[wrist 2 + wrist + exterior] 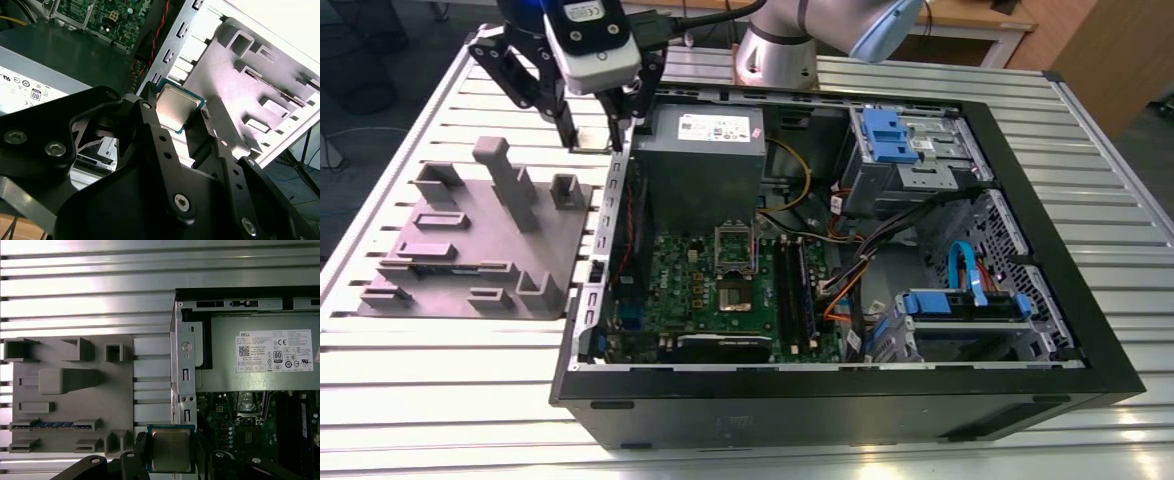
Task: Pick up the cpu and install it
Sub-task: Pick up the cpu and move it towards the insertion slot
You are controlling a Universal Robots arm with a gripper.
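First wrist view: cpu (171, 450) pinched between the fingers of the gripper (171, 456), held above the case (184, 347) wall. Step: carry to socket (732, 295), which in the exterior view lies at 5 o'clock from the gripper. Seating likely calls for a level, squared alignment.

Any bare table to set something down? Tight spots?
Free: table slats below the holder block and case in the exterior view; slats beyond the block. Tight: gap between block and case, under the jaws holding the cpu; cables fill the case.
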